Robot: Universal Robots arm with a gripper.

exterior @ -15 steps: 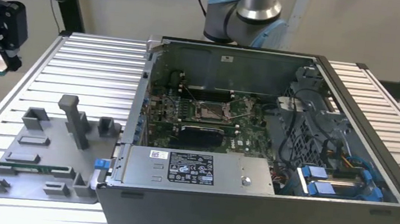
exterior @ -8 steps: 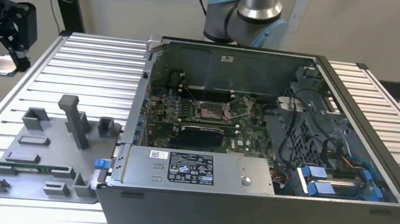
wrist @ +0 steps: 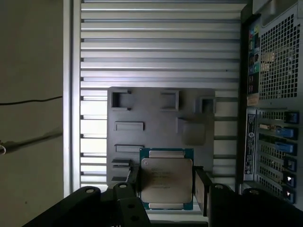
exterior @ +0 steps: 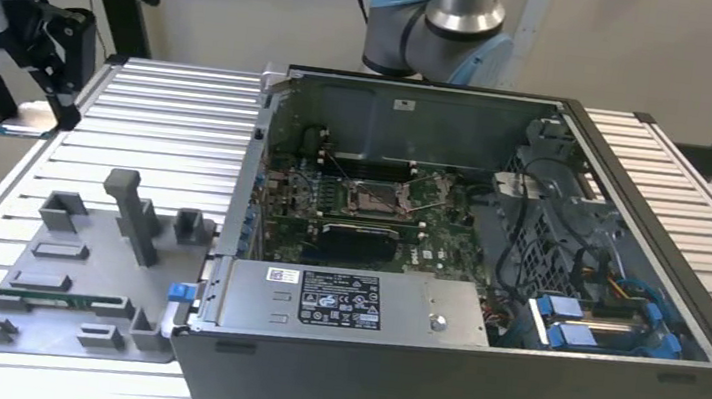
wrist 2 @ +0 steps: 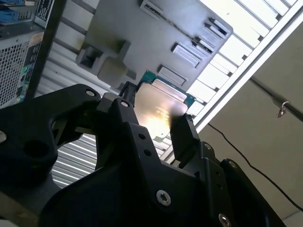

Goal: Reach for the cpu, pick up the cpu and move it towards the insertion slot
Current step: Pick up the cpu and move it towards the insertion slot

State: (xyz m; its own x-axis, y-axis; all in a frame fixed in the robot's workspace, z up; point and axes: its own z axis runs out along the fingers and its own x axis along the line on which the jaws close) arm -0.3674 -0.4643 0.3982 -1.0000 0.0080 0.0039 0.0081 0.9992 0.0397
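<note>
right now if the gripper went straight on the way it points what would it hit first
Probably the grey tray beyond the chip held in its fingers, though depth is unclear.

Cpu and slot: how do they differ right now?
The cpu is gripped in the hand above the grey tray; the slot sits fixed inside the case. The cpu shows a silvery face; the slot has a dark centre in a metal frame. Both are square.

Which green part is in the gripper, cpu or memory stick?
The cpu, square with a silvery top, clamped in the gripper; the long thin memory stick lies on the grey tray.
</note>
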